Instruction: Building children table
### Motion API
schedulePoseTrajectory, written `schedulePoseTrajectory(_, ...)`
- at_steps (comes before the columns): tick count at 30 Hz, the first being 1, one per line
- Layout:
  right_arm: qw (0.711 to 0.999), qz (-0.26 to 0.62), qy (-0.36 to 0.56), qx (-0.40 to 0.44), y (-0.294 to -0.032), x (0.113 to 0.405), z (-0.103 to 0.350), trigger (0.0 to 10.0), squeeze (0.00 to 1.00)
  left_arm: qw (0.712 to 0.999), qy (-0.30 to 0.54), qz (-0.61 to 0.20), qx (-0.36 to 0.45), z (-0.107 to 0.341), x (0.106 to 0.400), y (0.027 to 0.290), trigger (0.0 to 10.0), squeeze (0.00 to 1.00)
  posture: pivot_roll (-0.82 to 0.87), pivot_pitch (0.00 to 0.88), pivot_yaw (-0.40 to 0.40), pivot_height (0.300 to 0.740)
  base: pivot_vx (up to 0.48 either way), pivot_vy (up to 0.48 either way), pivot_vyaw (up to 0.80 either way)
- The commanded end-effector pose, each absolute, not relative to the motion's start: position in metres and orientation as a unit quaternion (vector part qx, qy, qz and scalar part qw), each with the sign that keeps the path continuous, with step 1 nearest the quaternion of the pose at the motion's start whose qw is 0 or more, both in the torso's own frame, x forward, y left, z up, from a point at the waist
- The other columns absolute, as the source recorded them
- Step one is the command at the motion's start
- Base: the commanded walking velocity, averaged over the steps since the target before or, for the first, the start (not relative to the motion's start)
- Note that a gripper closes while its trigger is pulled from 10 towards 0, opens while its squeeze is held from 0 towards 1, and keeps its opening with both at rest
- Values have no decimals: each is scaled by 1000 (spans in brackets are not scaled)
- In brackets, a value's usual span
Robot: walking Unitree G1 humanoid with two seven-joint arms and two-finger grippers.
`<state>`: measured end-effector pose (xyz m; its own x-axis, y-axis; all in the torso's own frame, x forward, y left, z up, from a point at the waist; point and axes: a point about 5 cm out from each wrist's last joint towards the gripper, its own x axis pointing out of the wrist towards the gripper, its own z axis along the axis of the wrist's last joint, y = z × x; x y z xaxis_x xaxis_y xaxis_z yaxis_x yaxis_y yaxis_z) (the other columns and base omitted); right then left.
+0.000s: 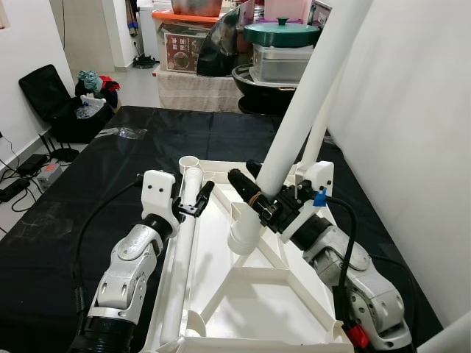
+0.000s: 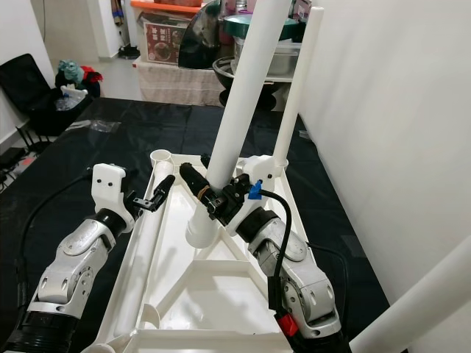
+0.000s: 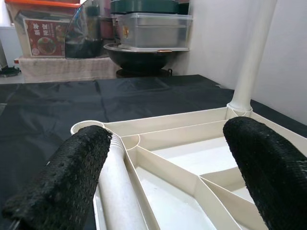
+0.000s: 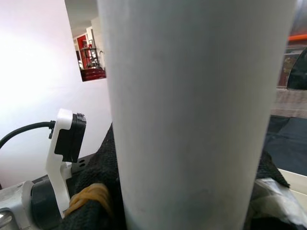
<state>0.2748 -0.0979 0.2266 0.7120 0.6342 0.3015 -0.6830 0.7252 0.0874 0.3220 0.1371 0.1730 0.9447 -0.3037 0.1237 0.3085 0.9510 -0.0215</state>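
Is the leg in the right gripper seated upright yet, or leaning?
Leaning. The white leg slants across the upturned tabletop, unlike the upright corner leg; the right gripper is clamped around it.

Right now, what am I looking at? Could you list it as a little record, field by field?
Setting: black mat on a table, beside a white wall
Main piece: upturned white tabletop, ribbed underside facing up
Fitted leg: one white leg upright in the far corner
Right gripper: shut on a tilted white leg, lower end inside the tabletop frame
Left gripper: open, over a loose leg lying along the tabletop's left edge
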Motion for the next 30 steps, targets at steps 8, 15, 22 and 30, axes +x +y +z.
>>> schedulePoseTrajectory(8, 922, 355, -131, 88, -98, 274, 229, 10000, 0, 984, -55, -168, -23, 171, 318, 132, 10000, 0, 34, 0, -83, 740, 0, 480, 0)
schedulePoseTrajectory(15, 926, 344, -132, 86, -100, 275, 230, 10000, 0, 983, -56, -173, -24, 171, 318, 132, 10000, 0, 33, 0, -82, 740, 0, 480, 0)
schedulePoseTrajectory(22, 941, 303, -132, 70, -107, 281, 232, 10000, 0, 983, -55, -173, -22, 171, 318, 133, 10000, 0, 34, 0, -82, 740, 0, 480, 0)
schedulePoseTrajectory(30, 969, 130, -203, -48, -152, 284, 262, 10000, 0, 982, -64, -174, -21, 173, 316, 132, 10000, 0, 21, 0, -76, 740, 0, 180, -652)
